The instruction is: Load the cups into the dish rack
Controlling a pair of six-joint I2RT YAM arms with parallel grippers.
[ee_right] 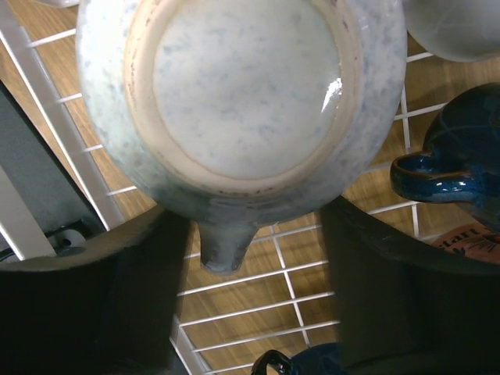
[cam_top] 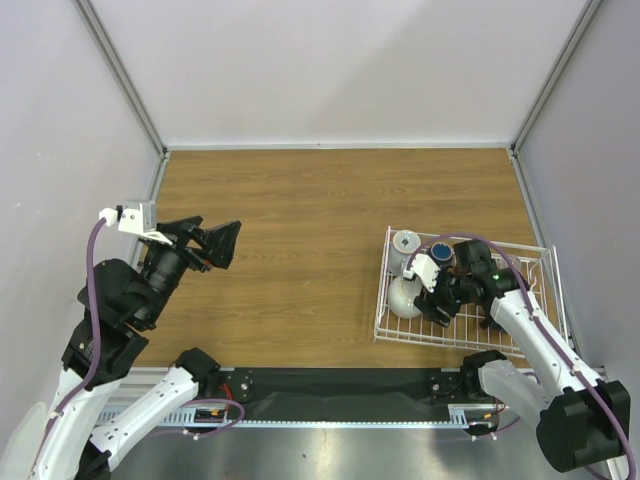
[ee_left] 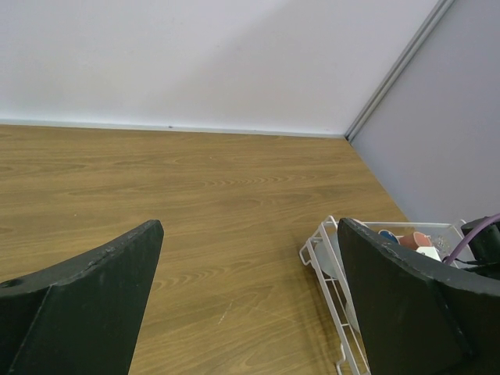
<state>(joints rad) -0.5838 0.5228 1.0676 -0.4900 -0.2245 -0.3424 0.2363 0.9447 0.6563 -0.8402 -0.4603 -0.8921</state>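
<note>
1. Two hands to account for: your right hand (ee_right: 254, 234) is down inside the dish rack (cam_top: 415, 337), and your left hand (ee_left: 246, 305) is well to the left of the rack.
2. The right hand's fingers (ee_right: 94, 312) stand apart, one on either side of the handle of the pale grey-blue mug (ee_right: 250, 86). The handle lies close to the finger on the left of the wrist view. Bare rack wire shows between the handle and the other finger, so you have nothing clamped.
3. That mug is upside down in the rack's near-left part, with its foot ring facing the wrist camera.
4. A second pale mug (cam_top: 406, 243) sits in the rack's far-left corner, just beyond the upturned one.
5. A dark blue mug (ee_right: 453, 156) is in the rack just beside the upturned mug, its handle turned toward it.
6. Another dark blue piece shows at the bottom edge of the right wrist view, inside the rack. Too little of it is visible to say what it is.
7. A reddish-pink cup (ee_left: 414, 238) shows in the left wrist view, inside the rack toward its far side.
8. Your left hand is spread wide and holds nothing. It hangs over the bare desk (cam_top: 300, 220), pointing toward the rack.
</note>
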